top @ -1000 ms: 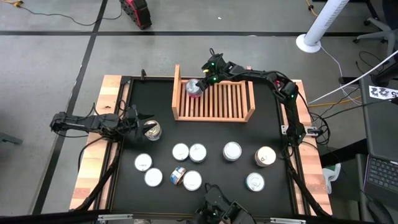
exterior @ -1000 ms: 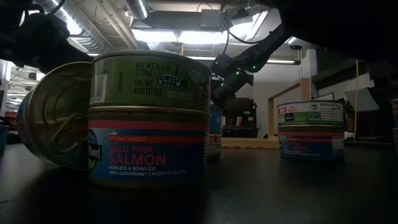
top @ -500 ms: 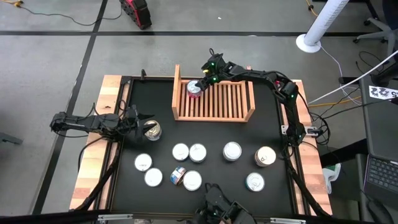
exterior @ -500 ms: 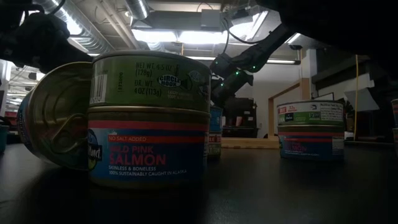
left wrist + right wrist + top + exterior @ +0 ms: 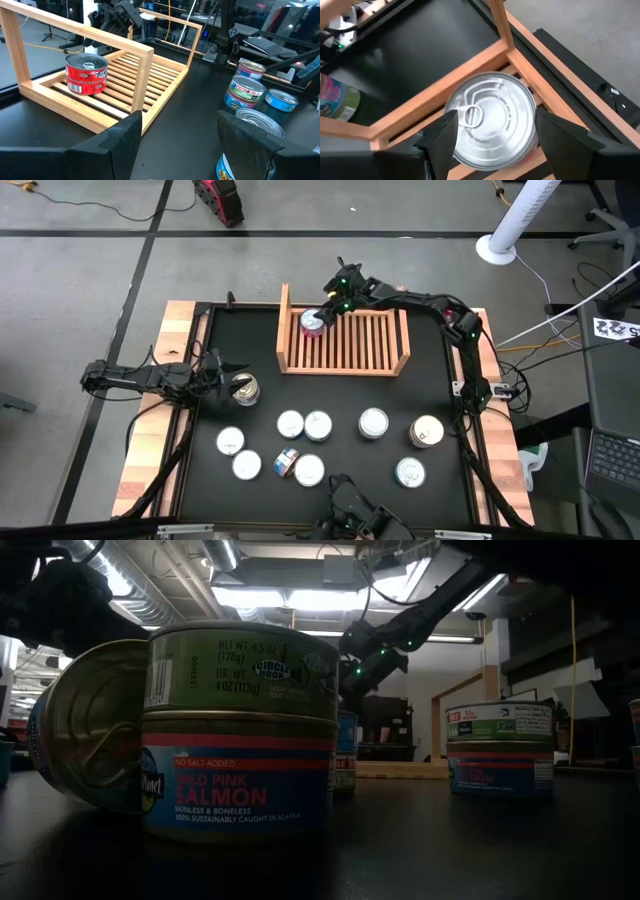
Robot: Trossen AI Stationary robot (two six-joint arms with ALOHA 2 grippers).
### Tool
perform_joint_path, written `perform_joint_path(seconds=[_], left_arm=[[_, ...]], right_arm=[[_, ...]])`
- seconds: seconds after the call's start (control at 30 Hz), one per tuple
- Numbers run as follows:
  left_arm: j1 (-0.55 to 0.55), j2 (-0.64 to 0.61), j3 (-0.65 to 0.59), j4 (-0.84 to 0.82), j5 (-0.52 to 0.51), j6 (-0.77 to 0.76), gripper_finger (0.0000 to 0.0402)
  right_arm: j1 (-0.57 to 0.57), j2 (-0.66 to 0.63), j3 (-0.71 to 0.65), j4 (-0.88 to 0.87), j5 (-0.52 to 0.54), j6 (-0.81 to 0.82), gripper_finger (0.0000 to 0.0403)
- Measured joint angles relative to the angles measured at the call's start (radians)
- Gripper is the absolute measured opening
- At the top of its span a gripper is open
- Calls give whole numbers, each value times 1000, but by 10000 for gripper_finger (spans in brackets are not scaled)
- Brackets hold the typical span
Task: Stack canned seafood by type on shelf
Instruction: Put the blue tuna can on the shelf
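Two stacked red tins [image 5: 86, 74] in shelf [image 5: 345, 342] corner, right claw [image 5: 322, 313] spread above

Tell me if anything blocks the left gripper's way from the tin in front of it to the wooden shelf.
Nothing visible does. The left gripper is open beside a tin, and only bare black table lies between that tin and the shelf. The shelf's side board must be cleared; a red stack sits in its far corner.

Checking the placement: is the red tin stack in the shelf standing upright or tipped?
Upright. The red tin stack sits flat on the shelf slats, lid with pull tab facing up.
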Motion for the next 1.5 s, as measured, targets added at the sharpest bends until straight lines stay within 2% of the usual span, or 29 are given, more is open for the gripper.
perform_joint_path(seconds=[0.17,0.37,0.57,0.8,0.97,1.1,1.2,1.3,1.5], left_arm=[[0,5,0,33,16,-32,249],[-10,85,0,254,60,13,249],[-46,262,25,398,61,44,249],[-110,560,215,404,61,83,249],[-160,783,426,238,61,112,249],[-193,942,606,42,61,38,249],[-228,1049,728,-106,64,-87,249],[-265,1141,831,-244,123,-234,249],[-342,1298,922,-312,251,-583,249]], right_arm=[[0,-44,0,1,-13,-42,262],[0,-123,0,-7,-15,-104,262],[0,-223,0,-41,-59,-137,262],[2,-367,1,-233,-57,-261,262],[29,-456,1,-470,-54,-352,262],[85,-512,1,-622,-37,-410,262],[145,-544,1,-700,8,-444,262],[216,-568,1,-745,55,-448,262],[371,-590,1,-790,129,-465,262]])
